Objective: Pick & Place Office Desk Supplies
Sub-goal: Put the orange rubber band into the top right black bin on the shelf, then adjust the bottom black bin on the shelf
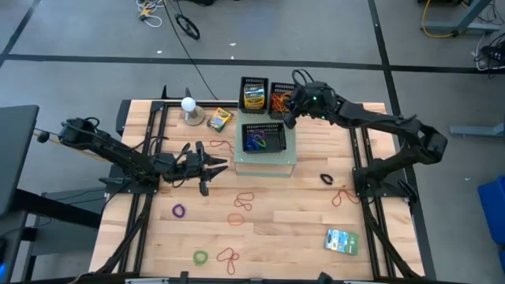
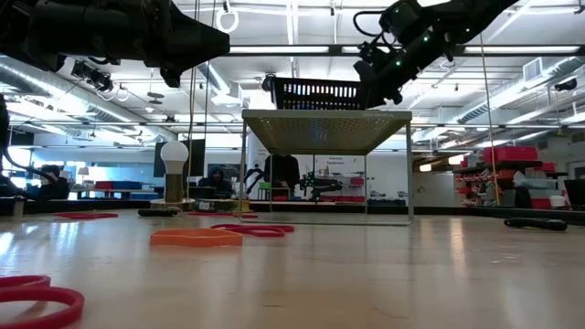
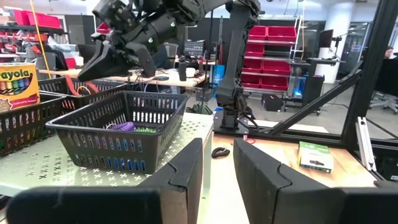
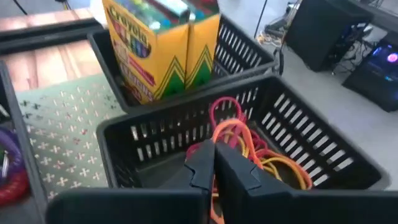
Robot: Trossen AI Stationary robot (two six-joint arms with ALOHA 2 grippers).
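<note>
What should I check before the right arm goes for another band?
1. Right gripper over the bands basket: ok.
2. Its grip on a band: cannot tell; the fingers stand nearly together.
3. Orange and red bands inside that basket: ok.
4. Crayon box upright in the neighbouring basket: ok.
5. Left gripper raised beside the platform, apart from the right arm: ok.
6. Loose bands left on the table: not ok, several remain, plus the packet.

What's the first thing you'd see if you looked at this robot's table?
Three black baskets stand on a raised pale platform at the table's far middle. One holds a yellow crayon box, and the right tool hovers over another full of orange and red rubber bands. More colourful bands lie scattered over the wooden table.
</note>
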